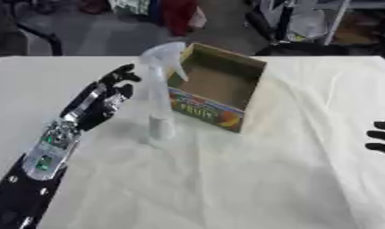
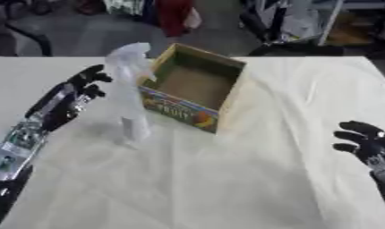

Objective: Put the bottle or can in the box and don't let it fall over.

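spray bottle (image 1: 158, 89) upright beside box (image 1: 215, 87) (left hand (image 1: 109, 96) near).

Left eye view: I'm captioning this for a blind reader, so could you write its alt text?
A clear spray bottle stands upright on a white-covered table, just left of an open cardboard box. The robot's left hand is beside the bottle, fingers open, not gripping it; its right hand is raised at the right edge.

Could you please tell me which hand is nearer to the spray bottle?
Left. The left hand is just beside the spray bottle; the right hand is raised far off at the table's right edge.
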Motion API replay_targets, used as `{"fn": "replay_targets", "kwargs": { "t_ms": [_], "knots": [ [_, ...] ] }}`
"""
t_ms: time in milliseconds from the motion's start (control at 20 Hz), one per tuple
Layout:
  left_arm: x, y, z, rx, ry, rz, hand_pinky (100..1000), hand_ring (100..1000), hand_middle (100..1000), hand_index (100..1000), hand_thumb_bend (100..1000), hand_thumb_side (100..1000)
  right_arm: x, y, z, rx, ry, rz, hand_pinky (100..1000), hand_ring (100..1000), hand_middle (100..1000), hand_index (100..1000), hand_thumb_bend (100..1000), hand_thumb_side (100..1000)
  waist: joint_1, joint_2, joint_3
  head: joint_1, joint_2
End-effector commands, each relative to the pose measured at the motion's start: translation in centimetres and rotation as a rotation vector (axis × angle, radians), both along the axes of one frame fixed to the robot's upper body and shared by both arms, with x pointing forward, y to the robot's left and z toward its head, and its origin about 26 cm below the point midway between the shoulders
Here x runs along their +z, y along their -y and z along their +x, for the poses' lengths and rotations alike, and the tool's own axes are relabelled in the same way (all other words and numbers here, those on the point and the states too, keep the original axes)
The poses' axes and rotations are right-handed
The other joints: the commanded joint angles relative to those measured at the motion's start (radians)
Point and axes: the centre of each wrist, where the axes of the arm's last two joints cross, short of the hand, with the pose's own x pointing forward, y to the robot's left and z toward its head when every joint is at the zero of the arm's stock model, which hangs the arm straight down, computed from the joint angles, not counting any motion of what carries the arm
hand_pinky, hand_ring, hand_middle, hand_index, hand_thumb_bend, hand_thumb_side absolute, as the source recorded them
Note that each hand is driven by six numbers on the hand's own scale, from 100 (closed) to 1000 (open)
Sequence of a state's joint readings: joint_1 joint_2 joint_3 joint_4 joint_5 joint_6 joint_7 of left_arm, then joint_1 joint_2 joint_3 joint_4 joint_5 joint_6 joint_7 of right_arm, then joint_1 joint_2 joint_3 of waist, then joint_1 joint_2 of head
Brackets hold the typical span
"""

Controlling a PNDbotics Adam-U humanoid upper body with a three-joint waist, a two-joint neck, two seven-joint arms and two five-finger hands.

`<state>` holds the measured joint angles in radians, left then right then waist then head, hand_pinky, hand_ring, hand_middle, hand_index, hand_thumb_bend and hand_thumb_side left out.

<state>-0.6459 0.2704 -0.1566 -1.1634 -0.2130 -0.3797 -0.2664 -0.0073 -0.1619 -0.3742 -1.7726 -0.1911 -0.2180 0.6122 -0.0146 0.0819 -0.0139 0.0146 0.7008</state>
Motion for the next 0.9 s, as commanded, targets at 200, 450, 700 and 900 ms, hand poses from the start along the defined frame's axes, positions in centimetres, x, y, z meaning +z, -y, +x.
{"fn": "replay_targets", "kwargs": {
  "t_ms": [200,450,700,900],
  "knots": [
    [1.1,1.2,1.6,-0.006,0.062,-0.003,769,973,789,1000,141,834,0.6,-0.3,0.4,0.030,0.022,-0.001,774,838,820,850,100,555,-0.005,-0.010,-0.014,0.014,-0.015],
    [1.8,2.0,2.0,-0.058,0.074,0.006,773,970,790,1000,141,846,0.6,-0.4,0.5,0.041,0.023,0.001,775,838,821,849,100,555,-0.004,-0.010,-0.023,0.019,-0.015],
    [2.1,2.2,1.8,-0.110,0.065,0.021,778,974,794,1000,129,856,0.7,-0.4,0.5,0.040,0.024,0.002,776,838,820,849,100,556,-0.003,-0.010,-0.024,0.016,-0.017],
    [2.6,2.5,1.8,-0.141,0.073,0.054,783,971,792,1000,100,838,0.7,-0.5,0.6,0.045,0.023,0.002,776,838,821,849,100,555,-0.004,-0.010,-0.025,0.017,-0.017]
  ]
}}
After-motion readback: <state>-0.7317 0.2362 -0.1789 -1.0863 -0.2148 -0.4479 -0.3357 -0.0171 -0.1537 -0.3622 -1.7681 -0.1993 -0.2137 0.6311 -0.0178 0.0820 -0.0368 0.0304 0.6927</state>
